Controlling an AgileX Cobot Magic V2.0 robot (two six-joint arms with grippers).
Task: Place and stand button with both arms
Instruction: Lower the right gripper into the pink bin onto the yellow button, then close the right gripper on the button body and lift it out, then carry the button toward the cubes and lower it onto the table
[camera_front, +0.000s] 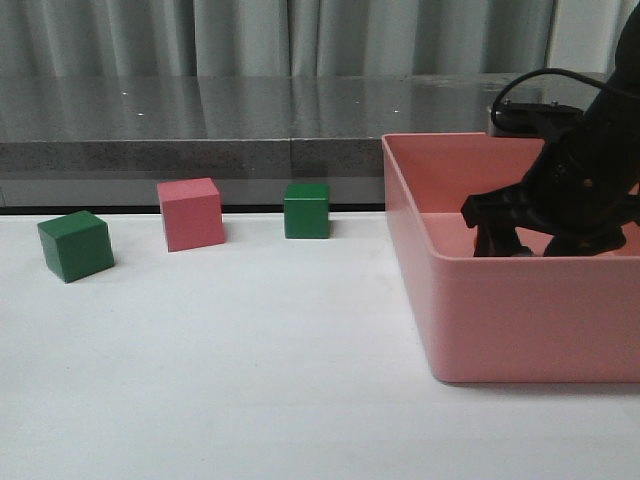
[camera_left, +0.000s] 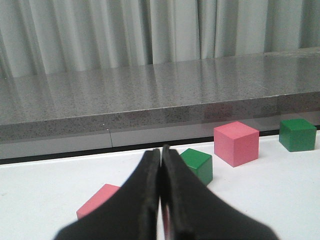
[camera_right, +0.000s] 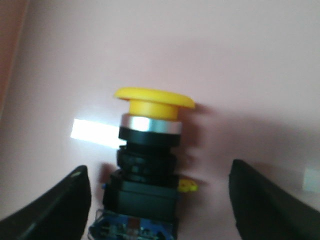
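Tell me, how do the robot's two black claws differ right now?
The left tool has its fingers pressed shut on nothing, while the right tool is spread wide open. The left tool sits high over the white table; the right tool reaches into the pink bin, straddling the yellow-capped button. Both are black.

The pink bin (camera_front: 500, 320) walled off the table's 3 o'clock side, the right gripper (camera_front: 515, 235) sunk inside it with fingers spread wide of the button (camera_right: 147, 165), gaps open both sides. Toward 10 o'clock a green cube (camera_front: 75, 245), pink cube (camera_front: 190, 213) and second green cube (camera_front: 306, 210) stood apart in a row; bare white table (camera_front: 250, 380) lay open from 6 to 9 o'clock
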